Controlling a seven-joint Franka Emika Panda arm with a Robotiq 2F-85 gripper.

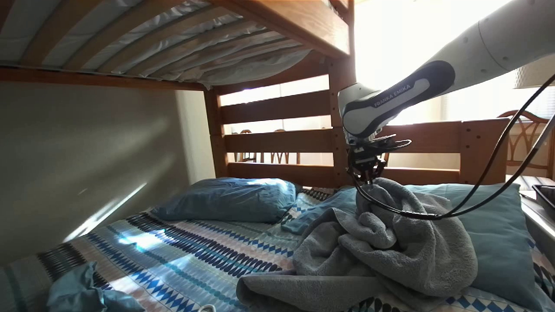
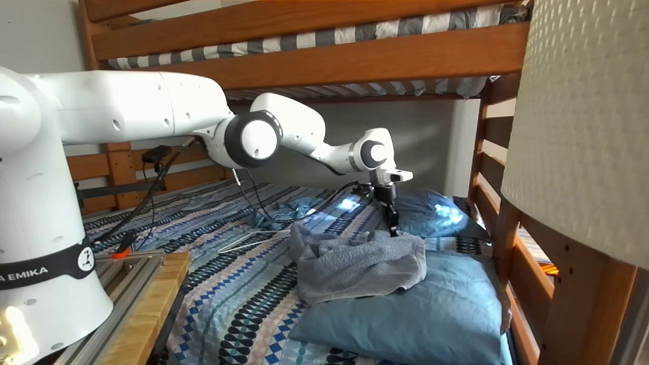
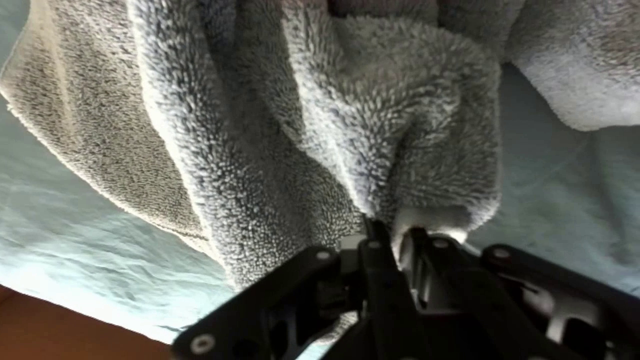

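Bunk bed (image 1: 299, 21), one gray towel (image 1: 390, 247) heaped toward its headboard (image 1: 277, 141) edge
In an exterior view, two blue pillows (image 1: 225, 201), plus at least three chairs (image 1: 533, 115) shown nowhere else; in an exterior view, the robot's base (image 2: 48, 299), seen only there; the wrist view makes plain the gripper (image 3: 395, 230), two fingers (image 3: 375, 250) clenched on one towel fold

a home bedroom, shown by the wooden bunk bed (image 2: 380, 63), blue pillows (image 2: 405, 324), patterned sheet (image 2: 253, 304) and lampshade (image 2: 583, 126).

Blown-out backlight (image 1: 390, 39), dim sun-streaked wall (image 1: 104, 143)
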